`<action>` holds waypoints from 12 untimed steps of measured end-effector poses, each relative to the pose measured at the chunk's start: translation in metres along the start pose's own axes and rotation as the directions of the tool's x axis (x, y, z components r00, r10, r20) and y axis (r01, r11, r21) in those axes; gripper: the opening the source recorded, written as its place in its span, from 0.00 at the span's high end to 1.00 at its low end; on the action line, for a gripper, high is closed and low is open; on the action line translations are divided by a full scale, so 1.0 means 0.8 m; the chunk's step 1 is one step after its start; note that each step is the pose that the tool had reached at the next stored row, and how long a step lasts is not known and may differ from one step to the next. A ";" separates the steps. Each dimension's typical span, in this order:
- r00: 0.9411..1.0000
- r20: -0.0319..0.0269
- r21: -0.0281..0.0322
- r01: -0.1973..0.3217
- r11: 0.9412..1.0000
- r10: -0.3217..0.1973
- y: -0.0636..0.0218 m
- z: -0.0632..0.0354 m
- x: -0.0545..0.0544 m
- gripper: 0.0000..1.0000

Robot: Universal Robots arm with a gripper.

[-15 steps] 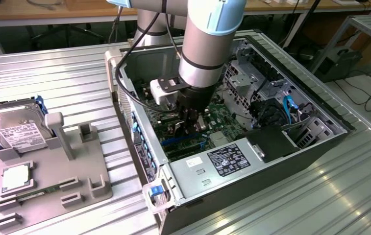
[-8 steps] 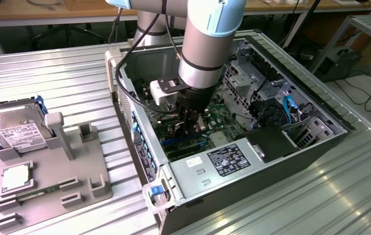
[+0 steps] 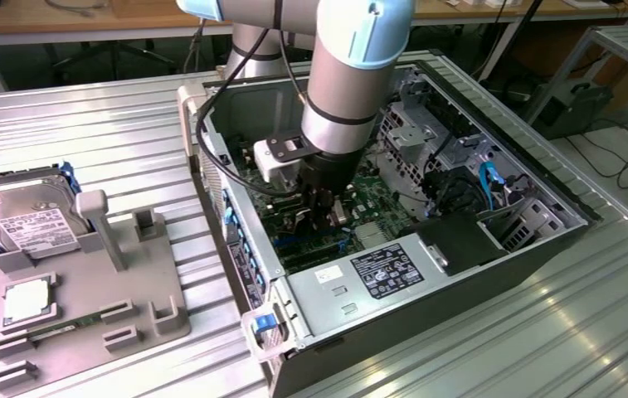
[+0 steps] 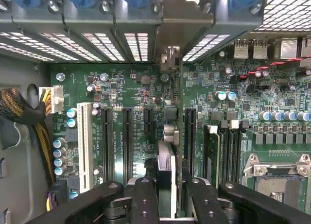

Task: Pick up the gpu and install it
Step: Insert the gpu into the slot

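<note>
My gripper (image 4: 170, 202) is down inside the open computer case (image 3: 535, 240), over the green motherboard (image 4: 121, 88). It is shut on the gpu (image 4: 167, 161), which shows edge-on between the black fingers (image 4: 146, 199). The card stands upright between two black expansion slots (image 4: 127, 141), and its pale metal bracket end (image 4: 170, 59) reaches the slotted rear wall of the case. In the exterior view the gripper (image 3: 323, 217) hangs from the arm, low over the board at the middle of the case. Whether the card's lower edge touches a slot is hidden.
A grey holder tray (image 3: 81, 307) at the exterior view's left carries a silver hard drive (image 3: 31, 220) and a slim green memory stick (image 3: 65, 325). The power supply (image 3: 386, 267) sits at the case's near end. Braided cables (image 4: 22, 112), a white slot (image 4: 85, 146) and the processor socket (image 4: 279, 178) flank the card.
</note>
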State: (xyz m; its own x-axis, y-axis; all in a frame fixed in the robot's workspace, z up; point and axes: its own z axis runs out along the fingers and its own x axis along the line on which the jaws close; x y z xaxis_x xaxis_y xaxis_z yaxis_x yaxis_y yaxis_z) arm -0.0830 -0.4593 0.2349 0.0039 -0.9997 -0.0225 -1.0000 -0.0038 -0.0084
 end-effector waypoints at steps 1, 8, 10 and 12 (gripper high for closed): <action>1.000 0.000 0.000 0.000 1.000 0.000 0.000 0.000 0.000 0.72; 1.000 0.001 0.000 0.000 1.000 0.000 0.000 0.013 0.000 0.72; 1.000 0.001 0.000 0.000 1.000 0.000 0.000 0.013 0.000 0.72; 1.000 0.001 0.000 0.000 1.000 0.000 0.000 0.013 0.000 0.72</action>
State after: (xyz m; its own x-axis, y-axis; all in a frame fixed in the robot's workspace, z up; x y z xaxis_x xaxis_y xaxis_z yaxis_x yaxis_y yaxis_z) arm -0.0831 -0.4592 0.2248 0.0040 -0.9997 -0.0230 -1.0000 -0.0038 -0.0085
